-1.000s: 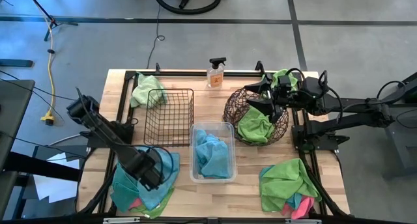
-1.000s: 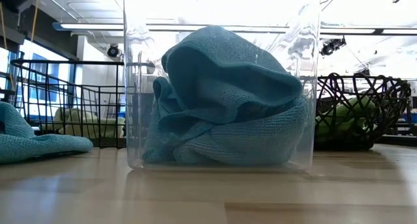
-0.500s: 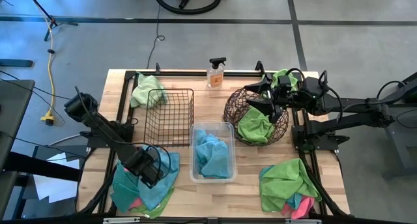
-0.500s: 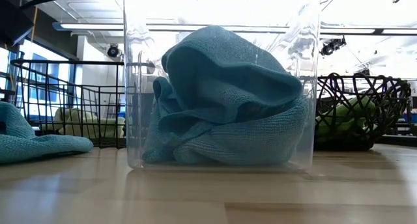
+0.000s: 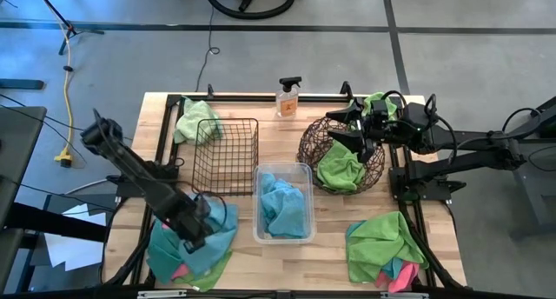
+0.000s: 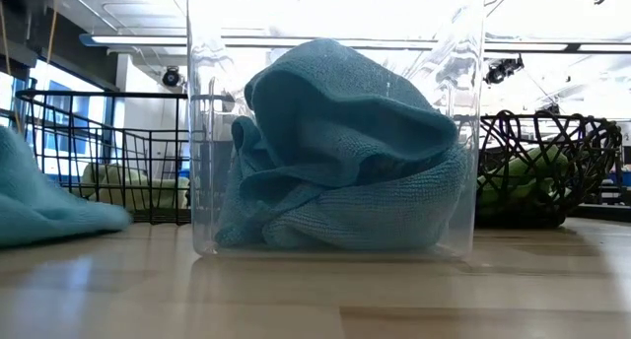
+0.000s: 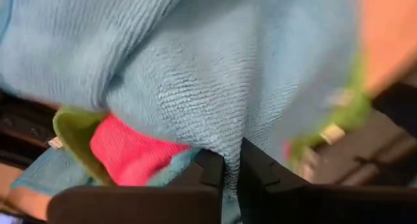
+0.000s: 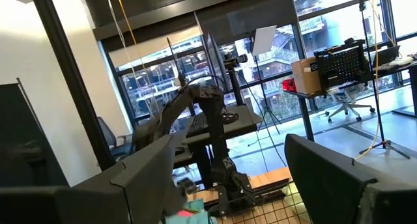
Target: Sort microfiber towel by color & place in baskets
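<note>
Pale wood planks make up the counter (image 5: 334, 225), and nearest its front edge my left pincer (image 7: 232, 164) is clenched on a fold of a teal-blue towel (image 7: 215, 74), lifting it from the front-left pile (image 5: 193, 249) of teal, pink and green cloths. A second mixed pile (image 5: 385, 248) lies front-right. Farther in, the clear plastic tub (image 5: 282, 202) holds teal towels (image 6: 340, 152), with the black wire basket (image 5: 225, 155) behind on its left. My right pincer (image 5: 352, 129) hangs released over the round woven basket (image 5: 341, 155), where green towels (image 5: 340, 169) lie. A spray bottle (image 5: 288, 97) stands at the back.
</note>
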`<state>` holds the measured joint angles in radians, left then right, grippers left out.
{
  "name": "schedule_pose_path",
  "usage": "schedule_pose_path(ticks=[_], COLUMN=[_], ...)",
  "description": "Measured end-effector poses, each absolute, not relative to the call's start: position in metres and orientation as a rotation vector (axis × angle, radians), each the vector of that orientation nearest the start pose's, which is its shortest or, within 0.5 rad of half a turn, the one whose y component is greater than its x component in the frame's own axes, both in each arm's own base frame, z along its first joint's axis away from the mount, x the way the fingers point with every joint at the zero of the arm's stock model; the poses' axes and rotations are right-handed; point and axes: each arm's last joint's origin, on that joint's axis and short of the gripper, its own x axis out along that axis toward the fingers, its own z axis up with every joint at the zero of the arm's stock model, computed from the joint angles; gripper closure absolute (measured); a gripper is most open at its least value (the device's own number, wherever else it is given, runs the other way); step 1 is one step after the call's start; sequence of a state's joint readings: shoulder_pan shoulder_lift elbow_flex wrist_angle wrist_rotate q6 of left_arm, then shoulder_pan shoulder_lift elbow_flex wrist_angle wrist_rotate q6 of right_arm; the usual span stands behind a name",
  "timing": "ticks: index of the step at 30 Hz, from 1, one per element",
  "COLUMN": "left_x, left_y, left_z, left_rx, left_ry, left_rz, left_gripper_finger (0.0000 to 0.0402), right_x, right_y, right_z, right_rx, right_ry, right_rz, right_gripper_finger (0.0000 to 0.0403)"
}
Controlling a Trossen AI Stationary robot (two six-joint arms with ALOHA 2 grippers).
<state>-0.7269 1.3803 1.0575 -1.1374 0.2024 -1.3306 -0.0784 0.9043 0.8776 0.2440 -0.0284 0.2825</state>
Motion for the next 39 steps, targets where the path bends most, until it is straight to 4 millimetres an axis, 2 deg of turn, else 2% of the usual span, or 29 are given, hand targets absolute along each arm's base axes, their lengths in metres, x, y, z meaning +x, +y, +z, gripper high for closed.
schedule_pose_path(ticks=[2,7,9,12,16,19,24,29,34,39], left_x=[0.164,0.143,0.132,0.119,0.104,0.097,0.099,0.104,0.101,0.097], left_y=[-0.153,-0.137,-0.124,-0.102,-0.081,-0.074,-0.078,-0.081,-0.074,-0.059], left_z=[0.27,0.342,0.366,0.393,0.409,0.41,0.413,0.438,0.469,0.491], left_rx=[-0.639,-0.666,-0.712,-0.779,-0.799,-0.796,-0.85,-0.899,-0.768,-0.546], left_ry=[1.588,1.383,1.291,1.116,0.912,0.902,0.915,0.708,0.418,0.216], left_rz=[0.2,-0.218,-0.279,-0.253,-0.173,-0.146,-0.22,-0.374,-0.399,-0.309], left_gripper_finger=[0.0398,0.0395,0.0395,0.0395,0.0399,0.04,0.0401,0.0401,0.0401,0.0401], right_x=[0.197,0.197,0.197,0.197,0.197,0.197,0.197,0.197,0.197,0.197], right_y=[-0.015,-0.015,-0.015,-0.015,-0.015,-0.015,-0.015,-0.015,-0.016,-0.016], right_z=[0.385,0.386,0.386,0.386,0.386,0.386,0.386,0.386,0.386,0.386], right_rx=[0.27,0.254,0.25,0.253,0.254,0.254,0.254,0.251,0.254,0.264], right_ry=[-0.223,-0.23,-0.233,-0.234,-0.234,-0.234,-0.234,-0.234,-0.237,-0.238], right_rz=[-0.019,-0.022,-0.038,-0.048,-0.048,-0.047,-0.047,-0.048,-0.067,-0.068], right_gripper_finger=[0.0116,0.0116,0.0116,0.0116,0.0116,0.0116,0.0116,0.0116,0.0116,0.0116])
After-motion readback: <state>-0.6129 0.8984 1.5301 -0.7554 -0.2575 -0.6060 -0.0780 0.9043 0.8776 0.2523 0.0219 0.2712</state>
